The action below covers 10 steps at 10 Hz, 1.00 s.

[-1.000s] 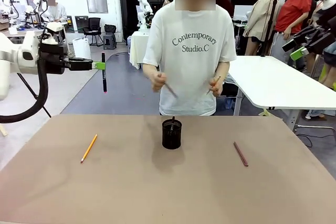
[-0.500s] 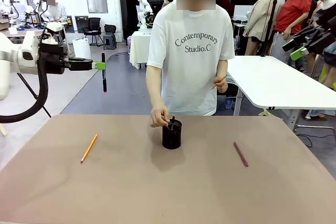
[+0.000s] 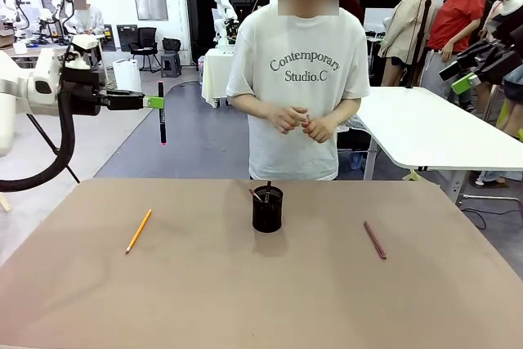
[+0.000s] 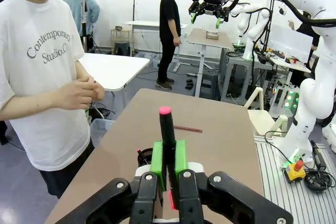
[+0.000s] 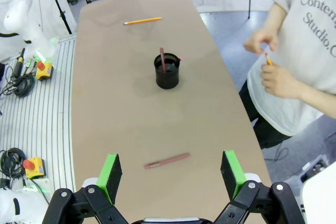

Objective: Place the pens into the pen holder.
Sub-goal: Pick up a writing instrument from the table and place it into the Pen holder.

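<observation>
Left hand: the robot's left hand [image 3: 154, 102] is pressed together on the black pen [image 3: 161, 114], pinching it near its top end, in the upper left of the front view, high over the desk's [image 3: 245, 308] left side.
Black pen: hangs upright, red tip down, most of its length below the grip.
Right hand: the right hand [image 5: 171, 174] is spread wide and holds nothing, high over the right side of the desk.
Cup: the black mesh cup [image 3: 267, 210] stands mid-desk, with a couple of sticks [image 3: 260, 194] already leaning in it.
Loose pens: the yellow pencil [image 3: 138, 230] lies flat at lower left and the brown pen [image 3: 375, 239] at lower right, both well apart from the cup.
Person: the person's hands [image 3: 298, 120] are held together at the waist, behind and above the cup.
Risk, swing: gripped at one end, the pen could pivot on the way across and arrive tilted.
Risk, rim: the mouth is small and partly taken, so a tip off centre could catch the rim or the sticks and knock the light cup over.
Risk, drop: let go too high, the pen could bounce out.
Risk, person: a reach toward the cup would cross the arm's path.
Risk, flat pens: thin and lying flat, they could roll away or let the fingers scrape the desk.
</observation>
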Each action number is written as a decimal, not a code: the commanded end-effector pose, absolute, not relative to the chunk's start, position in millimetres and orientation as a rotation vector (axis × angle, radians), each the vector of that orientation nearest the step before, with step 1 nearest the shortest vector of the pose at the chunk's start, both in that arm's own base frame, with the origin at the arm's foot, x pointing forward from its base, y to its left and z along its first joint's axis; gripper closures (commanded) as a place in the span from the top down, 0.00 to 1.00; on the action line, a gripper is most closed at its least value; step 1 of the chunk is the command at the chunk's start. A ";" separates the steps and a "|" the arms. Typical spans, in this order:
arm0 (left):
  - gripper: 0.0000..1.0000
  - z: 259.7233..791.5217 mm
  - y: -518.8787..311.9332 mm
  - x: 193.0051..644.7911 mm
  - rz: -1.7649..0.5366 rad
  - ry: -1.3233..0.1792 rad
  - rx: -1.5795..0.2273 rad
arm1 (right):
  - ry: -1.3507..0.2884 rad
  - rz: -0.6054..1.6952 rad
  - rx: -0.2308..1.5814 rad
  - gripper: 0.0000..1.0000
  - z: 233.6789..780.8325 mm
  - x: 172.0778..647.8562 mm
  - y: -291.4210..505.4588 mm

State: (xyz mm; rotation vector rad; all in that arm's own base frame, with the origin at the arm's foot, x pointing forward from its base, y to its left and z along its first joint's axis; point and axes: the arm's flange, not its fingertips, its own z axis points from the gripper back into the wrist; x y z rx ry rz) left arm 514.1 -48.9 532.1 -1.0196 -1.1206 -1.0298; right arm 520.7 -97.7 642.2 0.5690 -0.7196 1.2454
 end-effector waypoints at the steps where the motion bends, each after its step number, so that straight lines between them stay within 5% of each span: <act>1: 0.00 533.9 -47.9 512.9 -1.029 -1.119 -1.029 | -0.724 1.249 0.572 1.00 642.8 518.9 -96.5; 10: 0.00 533.9 -47.9 512.9 -1.029 -1.119 -1.029 | -0.724 1.249 0.572 1.00 642.8 518.9 -96.5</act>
